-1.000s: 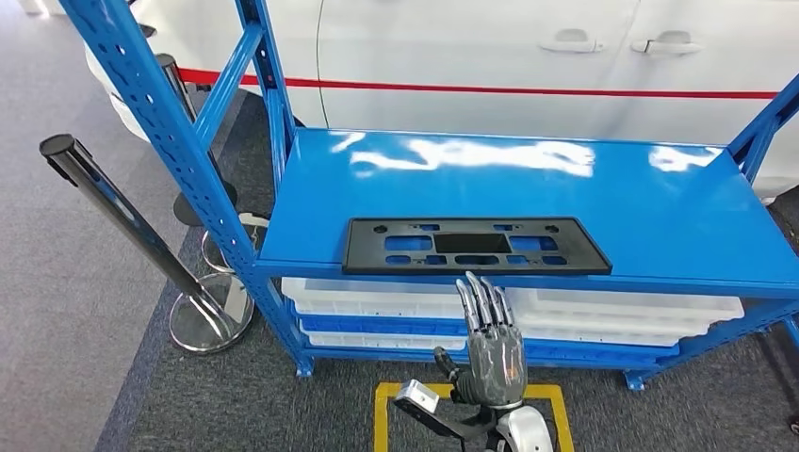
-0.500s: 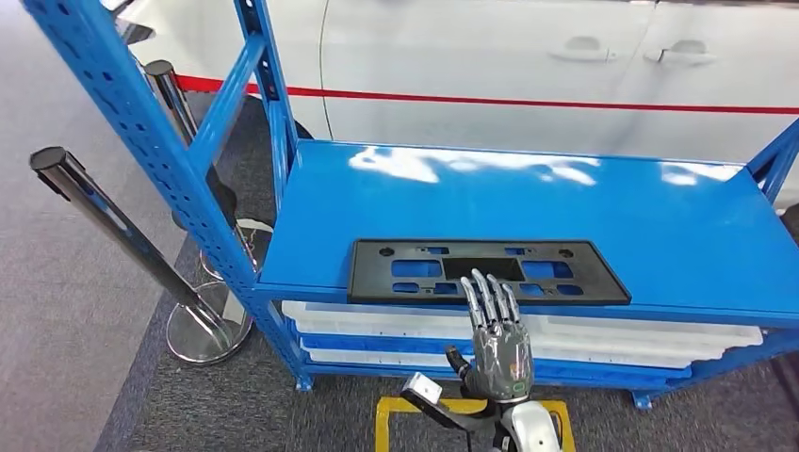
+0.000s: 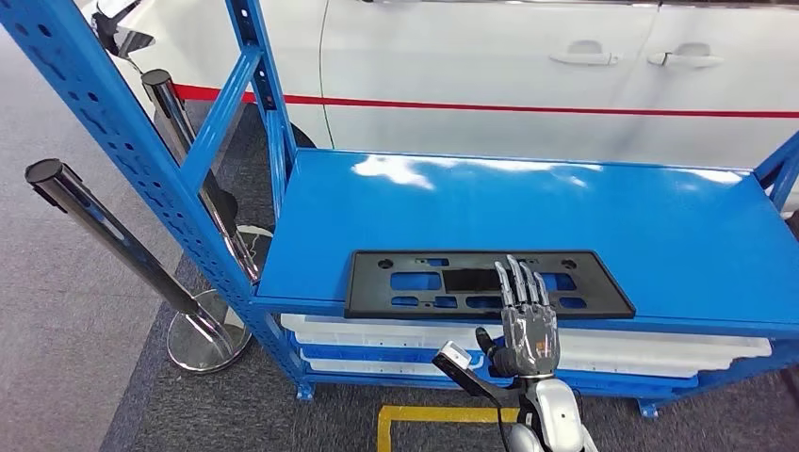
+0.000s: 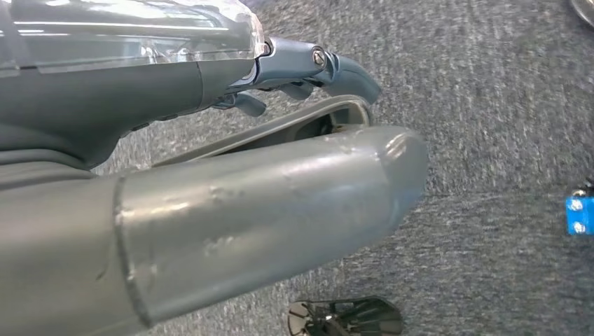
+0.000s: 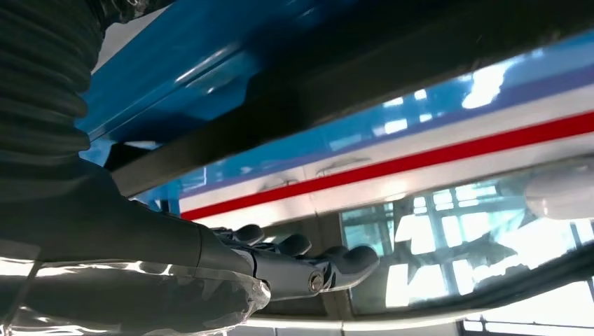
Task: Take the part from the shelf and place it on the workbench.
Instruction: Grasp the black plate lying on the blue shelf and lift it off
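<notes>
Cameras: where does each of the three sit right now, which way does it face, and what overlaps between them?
Head view: high on the body, looking forward and down at the blue shelf, the black part and a white car; the right hand is in view with fingers apart.
Left wrist view: behind the left hand, facing the grey carpet.
Right wrist view: behind the right hand, looking along the shelf edge toward the car.
Shared: head and right wrist views both show the right hand, the shelf and the car's red stripe.

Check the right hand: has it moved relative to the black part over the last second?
Yes. The right hand has moved forward and down: earlier its fingertips were at the shelf edge, now they overlap the black part, right of its middle.
</notes>
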Motion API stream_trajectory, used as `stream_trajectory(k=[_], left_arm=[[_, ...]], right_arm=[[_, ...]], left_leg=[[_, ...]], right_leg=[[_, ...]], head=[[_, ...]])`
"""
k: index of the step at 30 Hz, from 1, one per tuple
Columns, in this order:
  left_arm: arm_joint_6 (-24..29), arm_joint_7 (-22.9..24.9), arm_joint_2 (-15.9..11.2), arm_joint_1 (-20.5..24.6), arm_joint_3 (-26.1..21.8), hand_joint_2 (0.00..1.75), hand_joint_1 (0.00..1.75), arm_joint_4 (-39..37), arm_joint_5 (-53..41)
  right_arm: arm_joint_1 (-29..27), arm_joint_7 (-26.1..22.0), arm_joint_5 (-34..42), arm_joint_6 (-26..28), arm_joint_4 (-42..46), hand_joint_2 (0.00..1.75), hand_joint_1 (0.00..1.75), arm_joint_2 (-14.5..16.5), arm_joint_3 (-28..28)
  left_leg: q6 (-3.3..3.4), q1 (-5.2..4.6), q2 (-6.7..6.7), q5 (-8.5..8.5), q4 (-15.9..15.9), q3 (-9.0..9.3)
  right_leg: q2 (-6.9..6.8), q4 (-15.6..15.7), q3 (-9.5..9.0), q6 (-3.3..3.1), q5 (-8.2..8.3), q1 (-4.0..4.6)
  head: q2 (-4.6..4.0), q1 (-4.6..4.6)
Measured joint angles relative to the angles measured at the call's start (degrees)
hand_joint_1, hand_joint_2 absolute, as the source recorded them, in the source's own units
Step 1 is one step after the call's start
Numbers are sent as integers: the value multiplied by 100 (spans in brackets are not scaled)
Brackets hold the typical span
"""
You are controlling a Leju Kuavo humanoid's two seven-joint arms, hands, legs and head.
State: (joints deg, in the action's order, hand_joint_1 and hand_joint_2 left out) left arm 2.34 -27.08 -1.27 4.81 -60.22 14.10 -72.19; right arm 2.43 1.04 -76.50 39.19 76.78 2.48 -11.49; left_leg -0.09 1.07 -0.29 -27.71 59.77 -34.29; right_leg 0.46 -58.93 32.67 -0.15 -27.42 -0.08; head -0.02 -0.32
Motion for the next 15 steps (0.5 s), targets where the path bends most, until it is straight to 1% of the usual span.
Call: stream_trajectory(k=[2, 3, 4, 5, 6, 7, 8, 9, 10, 11, 12, 13, 14, 15], left_arm=[[-20, -3, -6, -21, -8, 0, 0, 0, 3], [-26, -3, -7, -26, -10, 0, 0, 0, 4], [-30, -3, -9, -24, -11, 0, 0, 0, 4], [-33, -2, -11, -21, -12, 0, 0, 0, 4], [-34, 1, -14, -18, -15, 0, 0, 0, 4], [-37, 3, -15, -19, -18, 0, 0, 0, 4], [-42, 5, -15, -20, -21, 0, 0, 0, 4], [-47, 6, -15, -21, -24, 0, 0, 0, 4], [-52, 6, -15, -20, -25, 0, 0, 0, 4], [-57, 6, -15, -19, -25, 0, 0, 0, 4], [-62, 5, -13, -16, -26, 0, 0, 0, 4], [-67, 5, -12, -12, -26, 0, 0, 0, 4], [-72, 3, -11, -9, -27, 0, 0, 0, 4], [-76, 1, -11, -6, -28, 0, 0, 0, 4]], right_arm=[[62, -23, 176, -61, -23, 175, 171, -46, 27], [93, -35, 239, -83, -27, 175, 173, -65, 40], [129, -39, 282, -103, -31, 175, 175, -80, 49], [158, -46, 322, -113, -36, 175, 175, -92, 55], [183, -54, 362, -121, -44, 175, 175, -99, 58], [197, -61, 396, -131, -55, 175, 175, -100, 60], [204, -69, 429, -144, -68, 175, 175, -100, 61], [212, -73, 446, -161, -80, 175, 175, -101, 62], [227, -79, 456, -178, -90, 175, 175, -102, 62], [250, -84, 464, -198, -97, 175, 175, -102, 61], [276, -86, 463, -215, -101, 175, 175, -103, 61], [302, -85, 457, -232, -105, 175, 175, -104, 60], [324, -77, 442, -256, -109, 175, 175, -108, 60], [337, -64, 416, -281, -114, 175, 175, -116, 58]], left_leg=[[99, 10, 2, 109, -5, 9], [132, 16, 5, 126, -20, 14], [161, 26, 9, 140, -34, 17], [177, 28, 12, 143, -40, 18], [188, 28, 13, 141, -40, 16], [193, 26, 13, 138, -40, 15], [196, 24, 12, 134, -39, 17], [196, 23, 8, 130, -39, 23], [192, 21, 4, 126, -40, 32], [187, 20, 0, 121, -42, 44], [176, 14, -3, 114, -43, 53], [158, 7, -4, 110, -46, 57], [134, 3, -4, 108, -51, 58], [104, 2, -4, 109, -59, 59]], right_leg=[[-4, -29, 6, 53, -35, -5], [-8, -116, 37, 83, -102, -14], [-11, -310, 123, 118, -226, -25], [-15, -622, 270, 151, -401, -37], [-16, -1008, 460, 178, -583, -45], [-17, -1350, 634, 195, -711, -53], [-17, -1542, 746, 200, -730, -59], [-16, -1520, 757, 192, -635, -62], [-16, -1284, 662, 171, -450, -62], [-16, -892, 487, 134, -219, -55], [-17, -511, 309, 92, -62, -38], [-20, -212, 175, 55, 40, -18], [-23, -38, 101, 28, 75, 3], [-26, 2, 90, 15, 57, 21]], head=[[-1, 0], [-1, 2], [0, 1], [0, 2], [0, 3], [0, 2], [-1, 3], [-1, 3], [0, 3], [1, 3], [0, 2], [0, 2], [0, 0], [-1, 0]])
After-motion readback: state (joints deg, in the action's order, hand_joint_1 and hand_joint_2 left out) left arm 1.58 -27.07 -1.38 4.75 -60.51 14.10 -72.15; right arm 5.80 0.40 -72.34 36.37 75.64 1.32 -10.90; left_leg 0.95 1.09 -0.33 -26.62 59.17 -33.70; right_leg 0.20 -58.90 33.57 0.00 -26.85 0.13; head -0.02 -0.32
